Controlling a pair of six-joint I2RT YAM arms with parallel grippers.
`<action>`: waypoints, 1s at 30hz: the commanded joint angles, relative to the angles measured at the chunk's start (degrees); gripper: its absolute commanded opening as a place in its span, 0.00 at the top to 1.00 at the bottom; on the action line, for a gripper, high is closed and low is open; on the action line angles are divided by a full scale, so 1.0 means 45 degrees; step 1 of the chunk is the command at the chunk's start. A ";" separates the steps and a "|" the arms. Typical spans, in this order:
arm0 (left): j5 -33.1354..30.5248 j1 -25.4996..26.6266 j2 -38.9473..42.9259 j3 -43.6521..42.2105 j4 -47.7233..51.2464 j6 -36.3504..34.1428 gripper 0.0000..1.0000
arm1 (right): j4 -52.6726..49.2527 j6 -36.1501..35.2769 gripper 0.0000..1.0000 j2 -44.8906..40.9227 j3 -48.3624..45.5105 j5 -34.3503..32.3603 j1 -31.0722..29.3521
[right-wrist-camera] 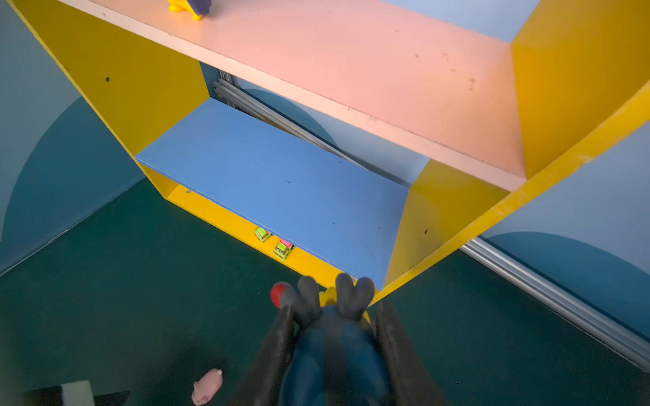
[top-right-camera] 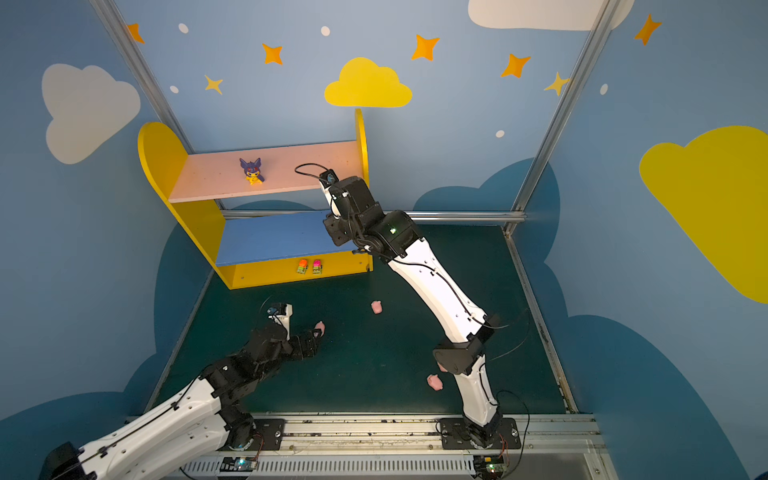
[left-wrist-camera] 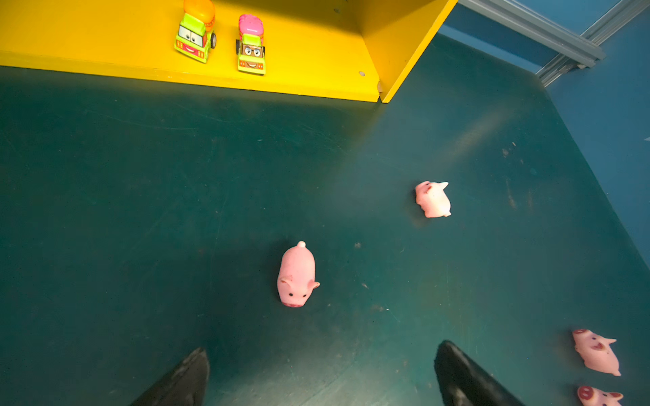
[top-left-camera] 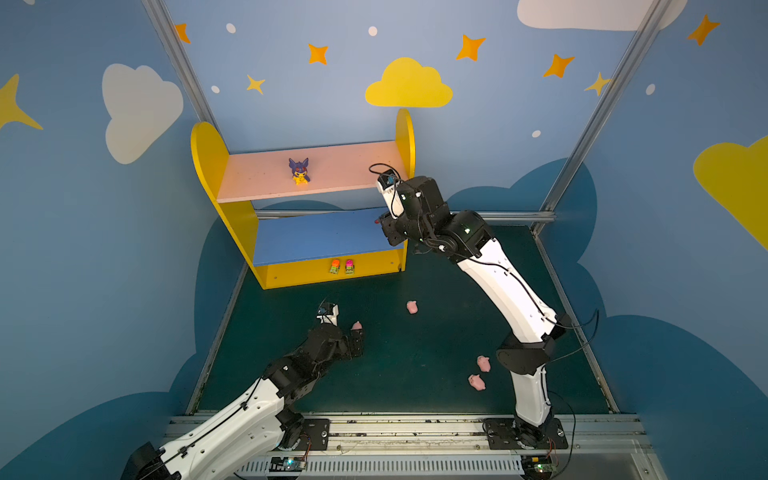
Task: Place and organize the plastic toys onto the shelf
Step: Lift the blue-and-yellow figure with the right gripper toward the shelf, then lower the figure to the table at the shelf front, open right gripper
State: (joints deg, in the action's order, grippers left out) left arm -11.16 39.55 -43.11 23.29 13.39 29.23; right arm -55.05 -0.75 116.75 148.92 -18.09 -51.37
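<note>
Four pink plastic pigs (top-left-camera: 412,307) loose on green mat (top-left-camera: 415,345). Two yellow-green toy cars (top-left-camera: 335,266) on yellow base (top-left-camera: 299,277) of shelf (top-left-camera: 210,162). One purple-hooded yellow figurine (top-left-camera: 299,170) on pink top board (top-left-camera: 340,172). One blue-hooded figurine (right-wrist-camera: 330,351) clamped in right gripper (right-wrist-camera: 334,309) by blue board (top-left-camera: 316,237). Left gripper (left-wrist-camera: 322,349) spread, near left pig.

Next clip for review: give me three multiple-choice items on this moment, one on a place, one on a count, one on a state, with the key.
1. Where do the orange-topped car and the pink-topped car stand?
A. pink upper board
B. blue lower board
C. yellow base

2. How many pink pigs lie on the green mat?
A. two
B. three
C. four

3. The right gripper is:
A. open and empty
B. shut on a blue-hooded figurine
C. shut on a pig

Key:
1 C, both rest on the base in the left wrist view.
2 C, four show there.
3 B, its jaws clamp the figurine in the right wrist view.
</note>
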 commanded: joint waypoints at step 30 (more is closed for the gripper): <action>-0.0898 0.0031 -0.0608 0.1472 0.0475 -0.0490 0.00 | 0.3045 0.0515 0.80 -0.1927 -0.4221 -0.0468 0.0107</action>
State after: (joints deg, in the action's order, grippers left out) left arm -13.47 39.55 -46.52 29.36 13.34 26.81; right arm -41.12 -3.11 113.25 139.06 -19.49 -50.15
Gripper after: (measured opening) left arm 0.997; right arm 0.323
